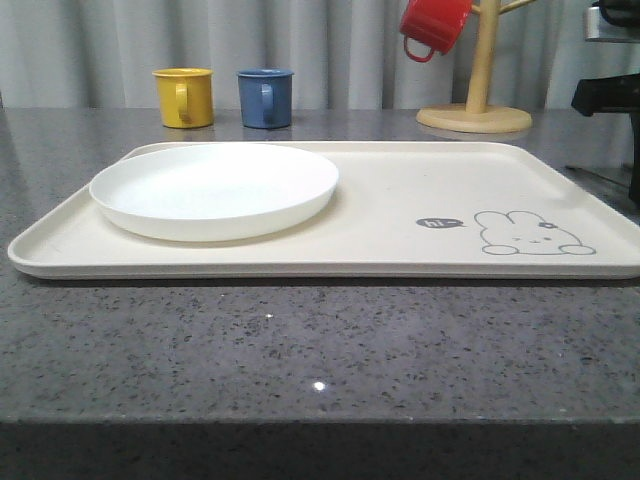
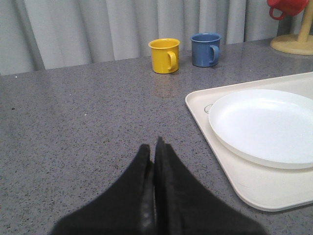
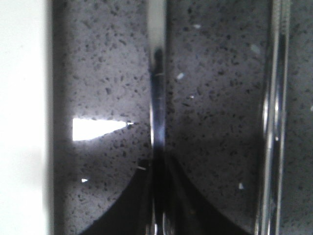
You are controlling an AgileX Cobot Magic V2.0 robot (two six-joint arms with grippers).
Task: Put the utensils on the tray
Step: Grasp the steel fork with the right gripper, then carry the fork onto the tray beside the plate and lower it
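The cream tray (image 1: pixel 400 205) with its rabbit drawing lies across the grey counter. The round white plate (image 1: pixel 215 185) rests on its left part, seen again as plate (image 2: pixel 266 125) on tray (image 2: pixel 247 188). My left gripper (image 2: pixel 154 145) hovers shut and empty over bare counter left of the tray. My right gripper (image 3: pixel 159 169) is shut on the thin shiny handle of a metal utensil (image 3: pixel 157 88) lying on the counter; its head is out of view. Beside it lies a long thin pair of metal sticks, likely the chopsticks (image 3: pixel 274 117). The tray's rim (image 3: pixel 22 107) runs along one side.
A yellow mug (image 1: pixel 183 96) and a blue mug (image 1: pixel 265 97) stand behind the tray. A wooden mug stand (image 1: pixel 476 100) with a red mug (image 1: pixel 433 25) is at the back right. Dark machine parts (image 1: pixel 610 95) sit at the right edge.
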